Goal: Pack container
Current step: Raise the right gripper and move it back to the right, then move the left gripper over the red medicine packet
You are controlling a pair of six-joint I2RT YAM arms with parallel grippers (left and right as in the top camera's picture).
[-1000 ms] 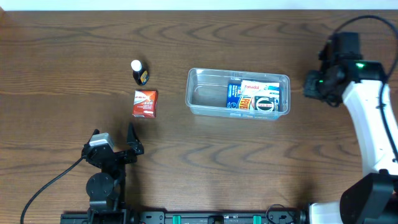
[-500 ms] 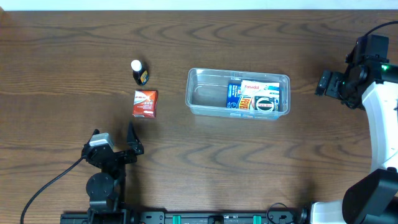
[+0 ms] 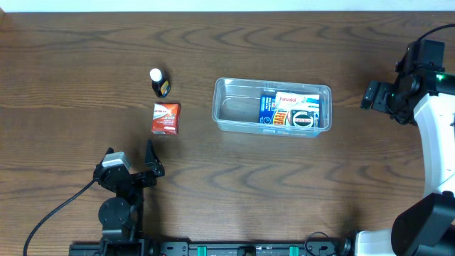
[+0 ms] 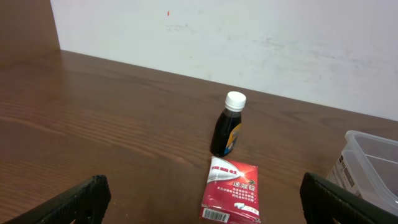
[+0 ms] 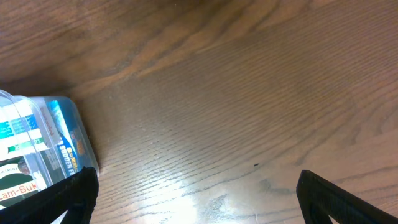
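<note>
The clear container (image 3: 233, 107) lies at mid-table with several printed boxes (image 3: 291, 109) in its right half; its left half is bare. A red box (image 3: 166, 117) lies flat to its left, and a dark bottle with a white cap (image 3: 158, 82) stands just behind that box. My left gripper (image 3: 129, 156) is open near the front edge, facing the red box (image 4: 233, 188) and the bottle (image 4: 227, 127). Off the container's right end, my right gripper (image 3: 367, 95) stands open over bare wood. The container's corner (image 5: 68, 134) shows at the left of the right wrist view.
A white wall (image 4: 249, 37) rises behind the table's far edge. The container's rim (image 4: 373, 155) shows at the right of the left wrist view. Dark wood (image 5: 217, 112) lies under the right gripper (image 5: 199, 202).
The right arm has drawn back to the right, away from the container, then held still. The left arm and all the objects have not moved.
</note>
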